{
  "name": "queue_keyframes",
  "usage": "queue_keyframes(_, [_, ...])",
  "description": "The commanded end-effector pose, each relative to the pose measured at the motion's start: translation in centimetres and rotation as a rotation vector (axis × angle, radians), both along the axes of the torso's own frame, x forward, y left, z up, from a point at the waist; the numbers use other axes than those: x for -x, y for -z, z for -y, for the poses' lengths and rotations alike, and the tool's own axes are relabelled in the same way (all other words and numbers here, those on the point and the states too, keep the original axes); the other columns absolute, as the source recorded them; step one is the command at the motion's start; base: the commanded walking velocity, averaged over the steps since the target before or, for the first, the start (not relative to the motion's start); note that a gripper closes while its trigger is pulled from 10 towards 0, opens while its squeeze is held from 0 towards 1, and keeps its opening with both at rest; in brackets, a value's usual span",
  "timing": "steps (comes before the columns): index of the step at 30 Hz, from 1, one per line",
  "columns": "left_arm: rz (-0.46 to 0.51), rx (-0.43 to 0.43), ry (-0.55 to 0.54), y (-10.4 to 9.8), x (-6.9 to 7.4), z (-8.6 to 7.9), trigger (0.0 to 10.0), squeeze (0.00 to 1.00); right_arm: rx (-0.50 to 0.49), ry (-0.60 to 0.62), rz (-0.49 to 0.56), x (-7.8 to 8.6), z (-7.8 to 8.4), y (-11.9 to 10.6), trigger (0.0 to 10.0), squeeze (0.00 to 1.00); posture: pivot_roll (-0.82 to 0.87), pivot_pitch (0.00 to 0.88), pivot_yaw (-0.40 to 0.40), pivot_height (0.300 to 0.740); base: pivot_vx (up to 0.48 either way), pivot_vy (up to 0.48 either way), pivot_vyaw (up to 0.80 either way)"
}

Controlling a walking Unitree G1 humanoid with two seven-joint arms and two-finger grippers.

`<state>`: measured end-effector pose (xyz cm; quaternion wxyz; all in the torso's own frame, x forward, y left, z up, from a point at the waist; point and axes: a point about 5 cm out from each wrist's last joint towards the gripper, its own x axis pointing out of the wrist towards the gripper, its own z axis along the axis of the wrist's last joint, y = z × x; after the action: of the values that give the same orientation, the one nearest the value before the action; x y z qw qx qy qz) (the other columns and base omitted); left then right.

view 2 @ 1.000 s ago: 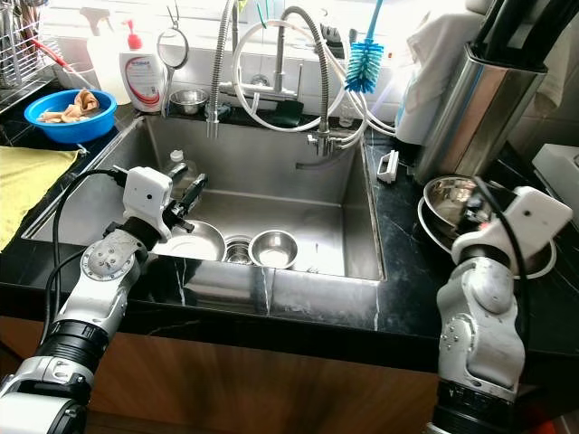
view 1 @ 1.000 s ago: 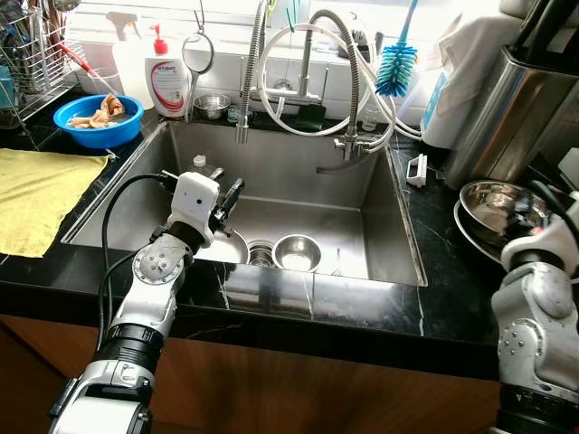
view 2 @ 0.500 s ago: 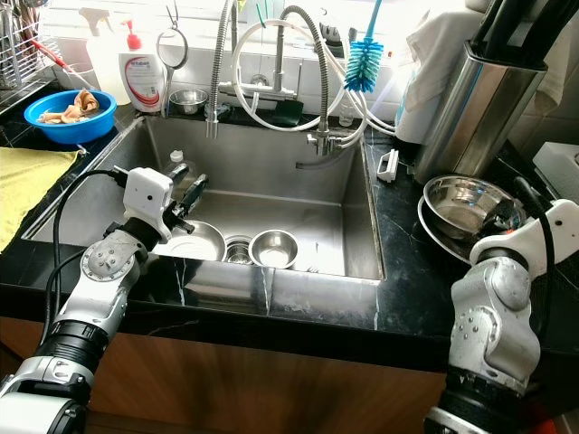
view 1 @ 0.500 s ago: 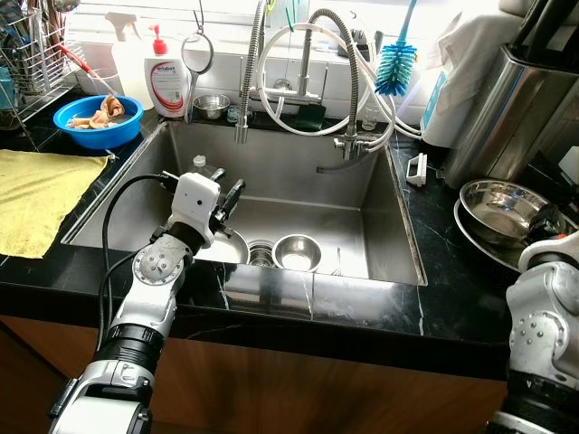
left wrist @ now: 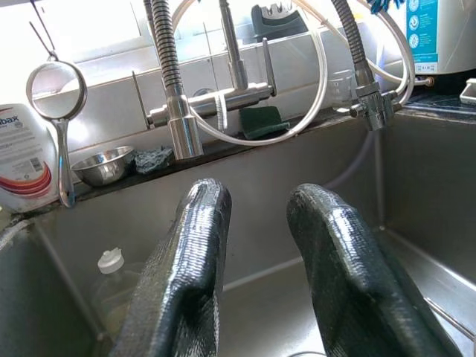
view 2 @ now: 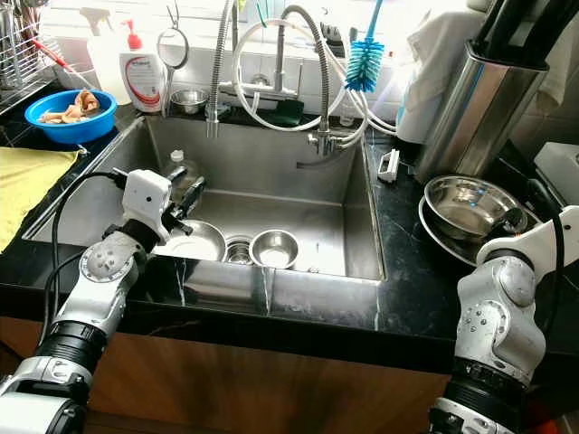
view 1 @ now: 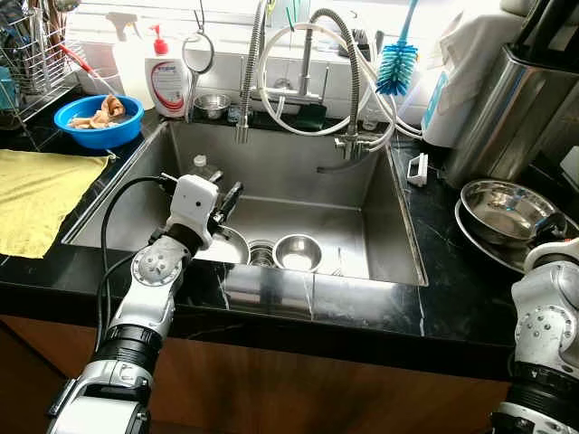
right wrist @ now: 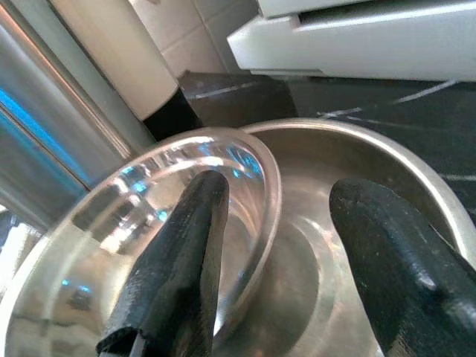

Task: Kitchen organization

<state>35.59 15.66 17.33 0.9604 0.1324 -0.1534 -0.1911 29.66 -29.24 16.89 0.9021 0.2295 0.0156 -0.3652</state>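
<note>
My left gripper (view 1: 228, 194) is held over the steel sink (view 1: 398, 244), open and empty (left wrist: 256, 201), high above a wide steel bowl (view 1: 226, 246) on the sink floor. A smaller steel bowl (view 1: 297, 251) sits beside the drain. A clear plastic bottle (view 1: 201, 168) stands in the sink's left corner. On the right counter two steel bowls (view 1: 502, 203) are nested. My right gripper (right wrist: 279, 193) is open at them, with the inner bowl's rim (right wrist: 256, 160) between its fingers, not clamped.
A blue bowl (view 1: 98, 115) with scraps, a yellow cloth (view 1: 36, 194) and a dish rack (view 1: 27, 54) are on the left counter. A soap bottle (view 1: 167, 77), spring faucet (view 1: 348, 90) and blue brush (view 1: 395, 68) line the back. A tall steel canister (view 1: 516, 108) stands behind the nested bowls.
My right arm has drawn back toward the right and lower, from over the nested bowls to their near right edge. The left arm has hardly shifted.
</note>
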Motion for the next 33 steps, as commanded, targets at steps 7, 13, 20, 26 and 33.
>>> queue_keyframes(7, [0.014, -0.022, 0.009, -0.5, -0.1, 0.0, 10.0, 0.0, -0.032, -0.007, -0.008, -0.6, 0.1, -0.1, 10.0, 0.0, 0.13, 0.0, -0.058, 0.74, 0.0, 0.0, 0.0])
queue_keyframes(13, [0.026, -0.025, 0.01, -0.8, -0.2, 0.1, 10.0, 0.0, -0.043, -0.034, -0.011, -1.0, -0.4, 0.1, 10.0, 0.0, 0.14, 0.0, -0.058, 0.74, 0.0, 0.0, 0.0])
queue_keyframes(20, [0.037, -0.046, 0.021, -0.9, -0.2, 0.2, 10.0, 0.0, -0.114, -0.031, 0.03, -1.2, -0.6, 0.1, 10.0, 0.0, 0.14, 0.0, -0.056, 0.74, 0.0, 0.0, 0.0])
queue_keyframes(26, [0.045, -0.078, 0.04, -0.8, -0.1, 0.7, 10.0, 0.0, -0.136, -0.046, 0.021, -1.5, -1.1, 0.4, 10.0, 0.0, 0.15, 0.0, -0.055, 0.74, 0.0, 0.0, 0.0])
queue_keyframes(33, [0.046, -0.085, 0.034, -0.8, -0.1, 0.4, 10.0, 0.0, -0.19, -0.048, 0.032, -1.6, -1.3, 0.8, 0.0, 0.0, 0.15, 0.0, -0.054, 0.74, 0.0, 0.0, 0.0])
